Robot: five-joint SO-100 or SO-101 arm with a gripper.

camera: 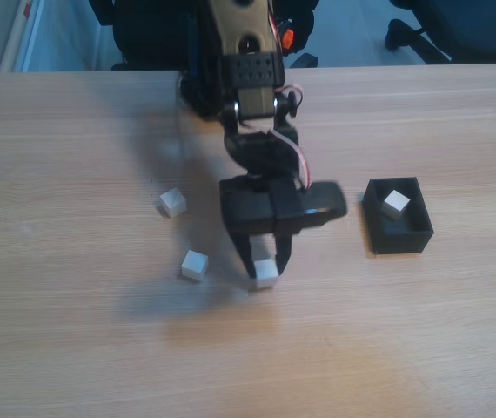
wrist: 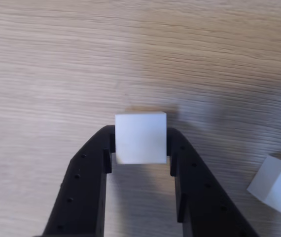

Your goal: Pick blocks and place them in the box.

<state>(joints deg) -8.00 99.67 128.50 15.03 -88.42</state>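
White against the pale wood, four blocks show in the fixed view, and we place them by the jaws of the black gripper [camera: 264, 268], which hangs tip-down over the wooden table [camera: 74, 348]. One block [camera: 264, 273] sits right between the fingertips, low at the table surface, with a finger at each side of it. A second block [camera: 194, 265] lies on the table just left of the jaws in this view, apart from them. A third block [camera: 172, 202] lies farther left and farther back, well apart from the jaws. Off to the right of the jaws stands the black box [camera: 402, 241], open-topped, and we see a fourth block [camera: 395, 204] inside it, toward its back wall. Behind the table, parts of a dark office chair [camera: 457, 30] show on the floor.

Turning to the wrist view, we look down past the two black fingers [wrist: 88, 182] rising from the bottom edge. The gripped block [wrist: 140, 138] fills the gap between the tips, and both pads press against its left and right faces, so the jaws are pinching it. Another block [wrist: 277, 189] lies to the lower right of the jaws, beside the right finger but apart from it, cut by the frame edge. Wood grain [wrist: 56, 64] runs across ahead of the jaws.
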